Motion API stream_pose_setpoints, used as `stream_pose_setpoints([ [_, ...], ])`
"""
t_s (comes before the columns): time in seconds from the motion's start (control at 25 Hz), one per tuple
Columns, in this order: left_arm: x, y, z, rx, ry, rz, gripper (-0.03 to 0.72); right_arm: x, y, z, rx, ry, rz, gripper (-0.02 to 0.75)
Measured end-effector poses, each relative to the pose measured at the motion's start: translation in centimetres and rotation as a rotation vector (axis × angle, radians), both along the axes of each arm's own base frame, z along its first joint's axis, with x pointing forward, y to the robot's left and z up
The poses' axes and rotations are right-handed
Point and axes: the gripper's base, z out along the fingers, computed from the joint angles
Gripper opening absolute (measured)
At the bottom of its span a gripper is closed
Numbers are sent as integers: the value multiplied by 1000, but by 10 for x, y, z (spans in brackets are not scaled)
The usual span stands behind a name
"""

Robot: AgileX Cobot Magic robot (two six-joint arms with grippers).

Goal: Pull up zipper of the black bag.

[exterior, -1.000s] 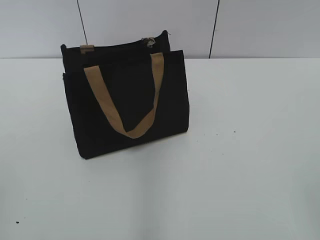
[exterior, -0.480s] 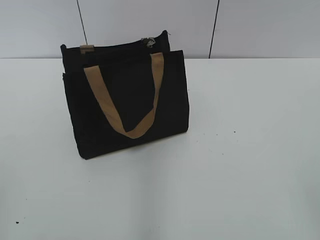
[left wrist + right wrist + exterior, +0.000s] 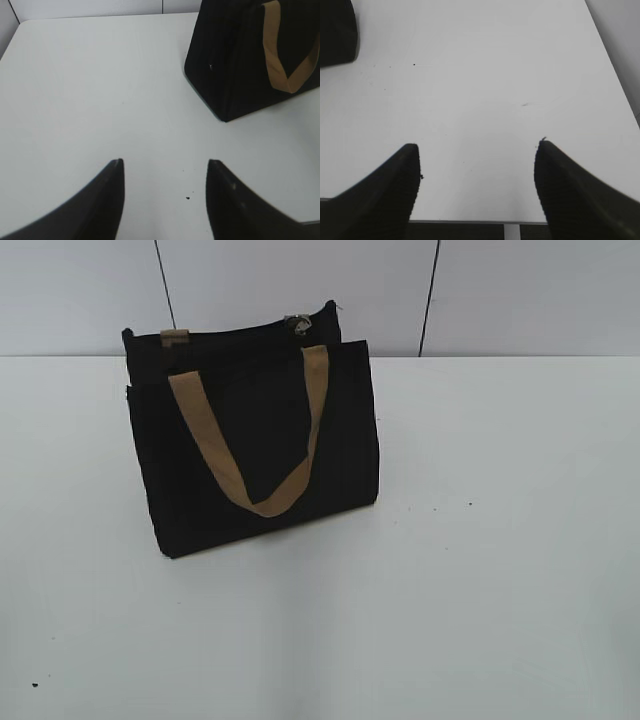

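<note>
The black bag point(image 3: 255, 445) stands upright on the white table at the back left in the exterior view, with a tan strap handle point(image 3: 250, 440) hanging over its front panel. The zipper's silvery pull tab point(image 3: 296, 323) sits at the right end of the bag's top edge. The bag also shows in the left wrist view point(image 3: 235, 65) at the upper right, and its corner in the right wrist view point(image 3: 337, 32). My left gripper point(image 3: 165, 167) is open and empty, well short of the bag. My right gripper point(image 3: 477, 147) is open and empty near the table's front edge. Neither gripper shows in the exterior view.
The white table point(image 3: 480, 570) stretches to the front and right of the bag. A grey panelled wall point(image 3: 500, 290) stands behind it. The table's front edge point(image 3: 470, 221) lies just under my right gripper. Small dark specks point(image 3: 187, 197) dot the surface.
</note>
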Motion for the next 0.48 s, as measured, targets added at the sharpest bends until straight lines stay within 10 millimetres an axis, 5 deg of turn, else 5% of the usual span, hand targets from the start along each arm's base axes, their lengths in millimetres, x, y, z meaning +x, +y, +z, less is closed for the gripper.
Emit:
stream_pose_setpoints([
  [0.48,0,0,0,0,0,0,405,0,0,0,5,0,2,545],
])
